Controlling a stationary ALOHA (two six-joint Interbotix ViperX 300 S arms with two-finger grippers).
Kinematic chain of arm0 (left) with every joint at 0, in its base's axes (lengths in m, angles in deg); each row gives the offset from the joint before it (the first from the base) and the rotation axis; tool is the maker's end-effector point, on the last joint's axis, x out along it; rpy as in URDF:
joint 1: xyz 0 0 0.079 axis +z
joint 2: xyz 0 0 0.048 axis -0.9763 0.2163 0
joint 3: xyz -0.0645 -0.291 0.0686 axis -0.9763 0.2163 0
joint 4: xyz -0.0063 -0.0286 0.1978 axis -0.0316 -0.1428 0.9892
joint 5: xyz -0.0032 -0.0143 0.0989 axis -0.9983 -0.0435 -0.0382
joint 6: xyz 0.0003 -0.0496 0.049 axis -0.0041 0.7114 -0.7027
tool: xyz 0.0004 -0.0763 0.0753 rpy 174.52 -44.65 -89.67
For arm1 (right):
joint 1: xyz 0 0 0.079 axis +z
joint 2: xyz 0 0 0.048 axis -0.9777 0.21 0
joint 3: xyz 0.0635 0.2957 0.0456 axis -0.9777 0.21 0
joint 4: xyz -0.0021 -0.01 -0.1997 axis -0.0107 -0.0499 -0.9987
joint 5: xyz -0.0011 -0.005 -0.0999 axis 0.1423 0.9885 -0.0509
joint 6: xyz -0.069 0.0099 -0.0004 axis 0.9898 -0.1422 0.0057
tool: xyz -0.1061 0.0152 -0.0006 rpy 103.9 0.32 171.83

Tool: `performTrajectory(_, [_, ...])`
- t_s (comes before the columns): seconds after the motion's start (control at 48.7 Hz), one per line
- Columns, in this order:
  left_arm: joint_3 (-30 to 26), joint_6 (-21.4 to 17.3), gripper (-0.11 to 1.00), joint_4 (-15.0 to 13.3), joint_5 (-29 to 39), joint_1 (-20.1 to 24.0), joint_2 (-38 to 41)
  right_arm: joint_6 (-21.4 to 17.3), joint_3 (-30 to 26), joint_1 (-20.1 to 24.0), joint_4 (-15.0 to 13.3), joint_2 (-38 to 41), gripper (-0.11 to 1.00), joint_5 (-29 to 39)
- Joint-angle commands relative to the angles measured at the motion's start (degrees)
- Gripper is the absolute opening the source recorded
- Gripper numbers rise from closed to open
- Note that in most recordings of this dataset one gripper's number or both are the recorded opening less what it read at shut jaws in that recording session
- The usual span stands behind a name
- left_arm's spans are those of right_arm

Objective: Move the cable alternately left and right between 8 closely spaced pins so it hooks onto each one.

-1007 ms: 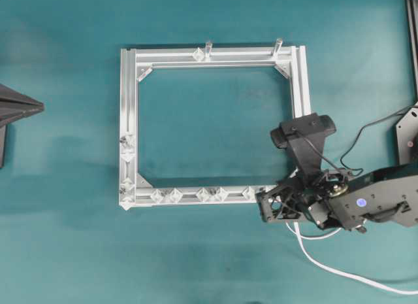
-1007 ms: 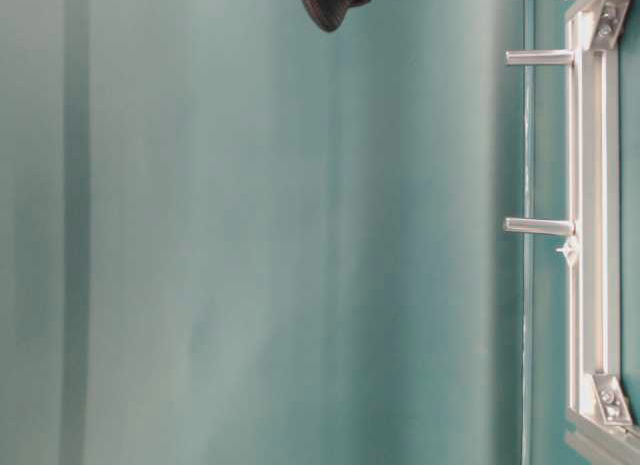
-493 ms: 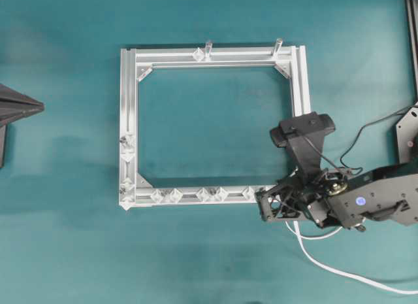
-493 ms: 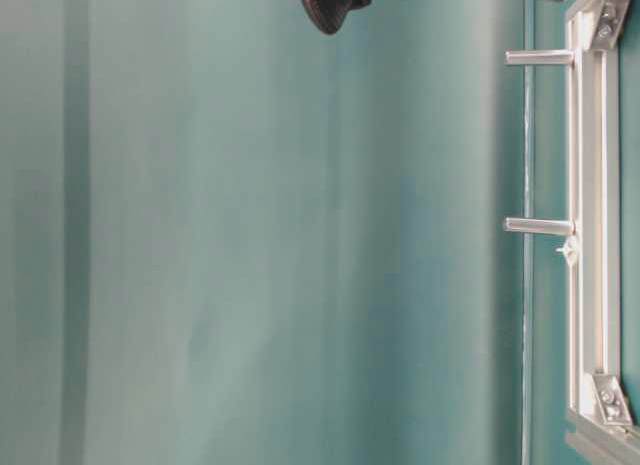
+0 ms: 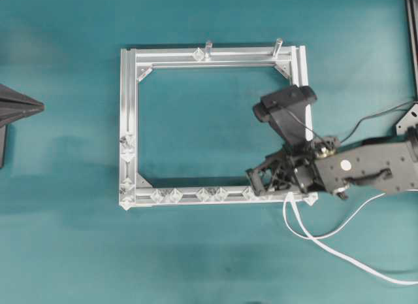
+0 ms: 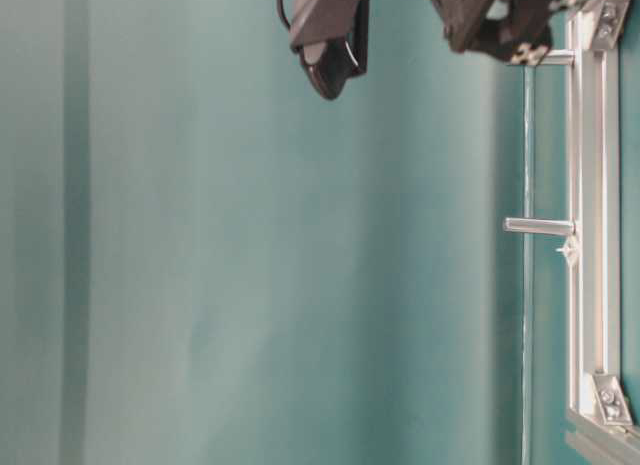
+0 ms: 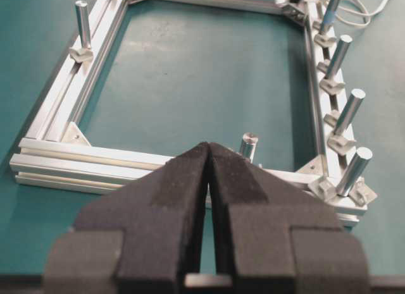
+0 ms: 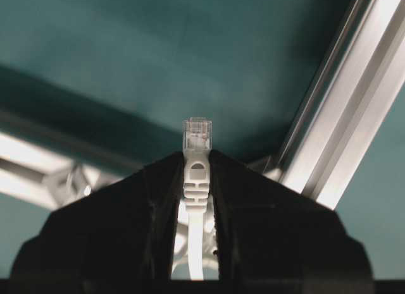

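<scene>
My right gripper (image 8: 197, 156) is shut on the plug end of the white cable (image 8: 197, 174), and the clear connector tip pokes out past the fingertips. In the overhead view this gripper (image 5: 256, 181) hovers just inside the frame's lower right corner, beside the rightmost of the pins (image 5: 249, 192) on the bottom rail. The cable (image 5: 339, 255) trails back over that rail and loops across the table to the right edge. Several more pins (image 5: 203, 194) line the bottom rail. My left gripper (image 7: 207, 145) is shut and empty, well left of the frame.
The square aluminium frame (image 5: 128, 101) lies flat on the teal table. Two taller metal posts (image 5: 209, 46) stand on its top rail. The right arm's camera (image 5: 284, 102) hangs over the frame's right rail. The pins (image 7: 350, 110) stand upright in the left wrist view.
My right gripper has moved up and left with the cable, from outside the bottom rail to just inside the corner. The cable was dragged along and forms a wider loop. The left gripper stayed put.
</scene>
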Motion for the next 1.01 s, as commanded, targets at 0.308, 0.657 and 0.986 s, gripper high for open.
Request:
performTrajectory(0.308, [-0.7,0.1,0.0,0.1,-0.3,0.1,0.4,6.9,-1.5,-7.6,-0.1,-3.0,0.16,-1.5])
performTrajectory(0.657, [-0.7,0.1,0.0,0.2,-0.3,0.2,0.4,6.9,-5.0,-9.2,-0.1,1.2,0.16,-7.1])
performTrajectory(0.986, [-0.7,0.1,0.0,0.1,-0.3,0.2,0.4,6.9,-11.5,-9.1,-0.2,5.9,0.16,-7.0])
